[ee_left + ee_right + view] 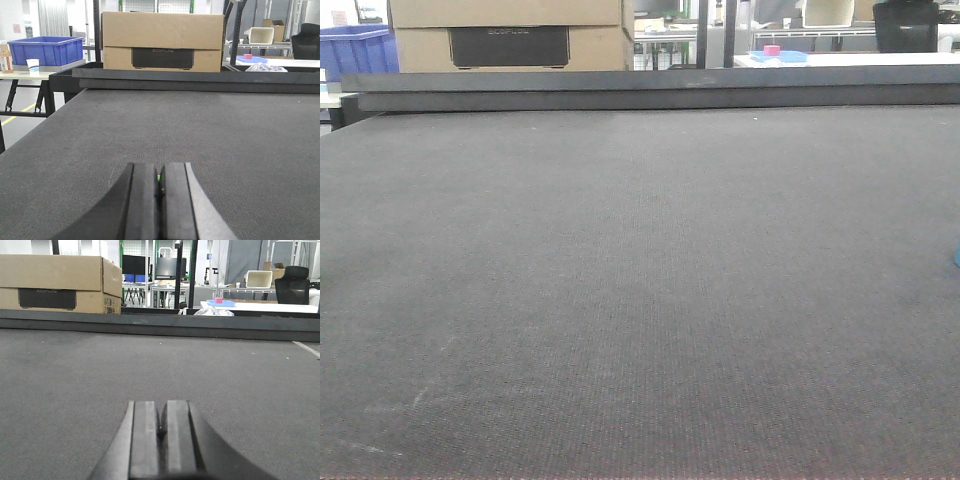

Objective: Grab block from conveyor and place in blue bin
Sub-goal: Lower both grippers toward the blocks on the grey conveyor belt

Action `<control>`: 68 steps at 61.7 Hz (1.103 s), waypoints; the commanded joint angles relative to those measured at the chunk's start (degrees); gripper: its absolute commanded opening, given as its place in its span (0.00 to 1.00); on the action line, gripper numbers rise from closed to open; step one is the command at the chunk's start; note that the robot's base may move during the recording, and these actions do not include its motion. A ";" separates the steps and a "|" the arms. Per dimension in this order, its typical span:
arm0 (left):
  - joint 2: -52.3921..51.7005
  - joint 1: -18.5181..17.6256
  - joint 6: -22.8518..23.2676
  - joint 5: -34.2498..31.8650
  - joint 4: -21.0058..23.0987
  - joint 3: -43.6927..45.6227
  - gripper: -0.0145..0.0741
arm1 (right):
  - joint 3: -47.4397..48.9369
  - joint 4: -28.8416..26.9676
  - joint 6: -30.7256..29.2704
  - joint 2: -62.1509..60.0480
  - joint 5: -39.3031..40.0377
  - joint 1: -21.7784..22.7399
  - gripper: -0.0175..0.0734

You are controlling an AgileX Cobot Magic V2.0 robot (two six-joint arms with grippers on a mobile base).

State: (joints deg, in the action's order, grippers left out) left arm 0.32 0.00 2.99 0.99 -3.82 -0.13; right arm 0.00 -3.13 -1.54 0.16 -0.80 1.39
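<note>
Where the left wrist view looks down its own length, the left end effector (160, 172) has its two dark fingers pressed together. A green speck (158, 177) shows in the seam between them; what it is cannot be told. The right end effector (161, 410) is likewise closed, finger against finger, with nothing seen between. Both sit low over the conveyor (200, 130), a wide dark grey woven belt with faint scuffs that fills most of every view.

Along the conveyor's far edge runs a long dark rail (200, 80). Just behind the rail stands a brown cardboard box (162, 40) with a black panel on its face. Off the far left corner of the conveyor, well apart from both end effectors, the blue bin (47, 50) stands on a side tabletop (15, 75), with a white cup (32, 64) just beside it.

Far behind the rail on the right, a pink cube (218, 300) rests on a blue tray (227, 303) on a white tabletop (260, 307). In the front view a blue sliver (956, 256) shows at the right edge of the frame above the conveyor, too cropped to identify.
</note>
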 commanded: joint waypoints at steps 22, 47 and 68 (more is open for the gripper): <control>-0.32 0.18 0.24 -2.08 0.19 0.13 0.04 | 0.00 0.34 0.16 -0.16 1.25 0.21 0.02; -0.32 0.18 0.24 -3.38 0.19 0.13 0.04 | 0.00 0.34 0.16 -0.16 5.64 0.21 0.02; 3.13 0.18 0.24 15.84 -0.51 21.49 0.04 | 19.97 -0.39 0.16 0.83 -12.90 0.21 0.02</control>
State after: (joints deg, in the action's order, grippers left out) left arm 1.18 0.00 2.99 12.24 -3.82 15.89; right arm 13.59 -3.33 -1.54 0.04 -9.52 1.39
